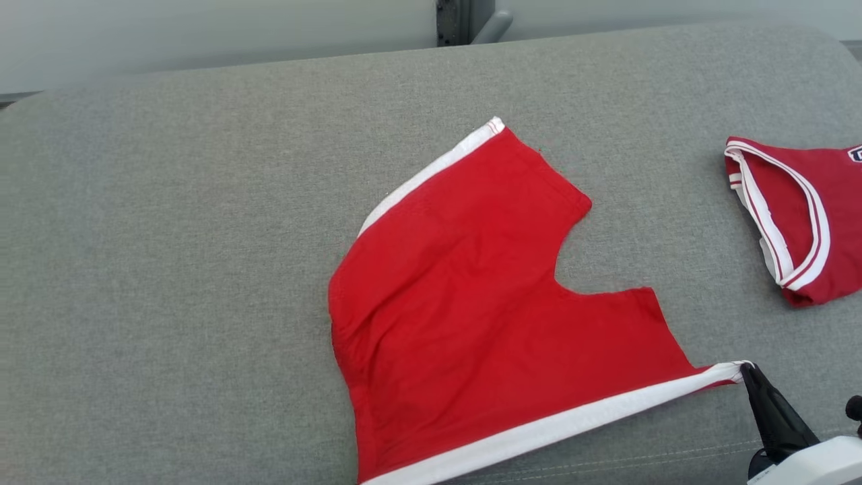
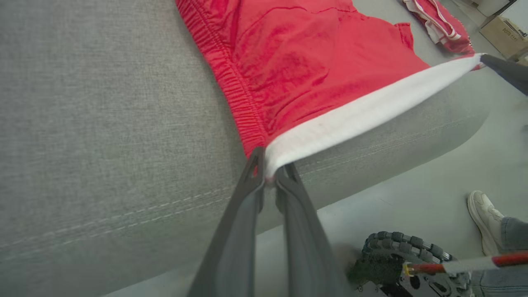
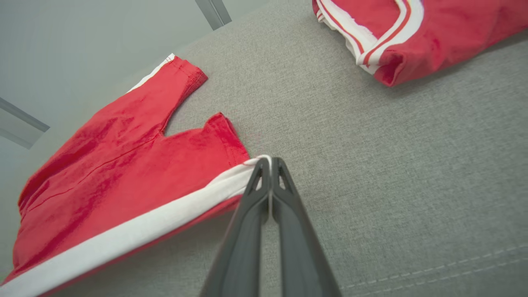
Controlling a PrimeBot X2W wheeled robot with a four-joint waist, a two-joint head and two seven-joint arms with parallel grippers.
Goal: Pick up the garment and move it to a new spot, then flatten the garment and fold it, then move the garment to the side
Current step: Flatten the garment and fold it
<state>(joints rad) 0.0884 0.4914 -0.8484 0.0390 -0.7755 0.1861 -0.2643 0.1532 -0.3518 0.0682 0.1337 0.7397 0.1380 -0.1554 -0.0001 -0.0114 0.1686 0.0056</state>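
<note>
Red shorts (image 1: 471, 283) lie on the grey cushion (image 1: 168, 269), white side stripe taut along the near edge. The left gripper (image 2: 270, 176) pinches the waistband corner and the right gripper (image 1: 746, 368) the hem corner, both closed on cloth. Your risk: the bites are thin, so an uneven pull slips one corner and the shorts crumple.

This has the look of a robot test lab rather than a home. A padded bench (image 1: 202, 269) in plain grey cloth sits at the left claw (image 2: 270, 175), with bare pale floor (image 2: 412, 194) beside it. A cardboard box (image 2: 501, 35) stands well beyond the right claw (image 1: 747, 370). A person's shoe (image 2: 482, 214) rests near the robot's wheel (image 2: 396, 247), and a blank pale wall (image 1: 202, 34) is behind.
</note>
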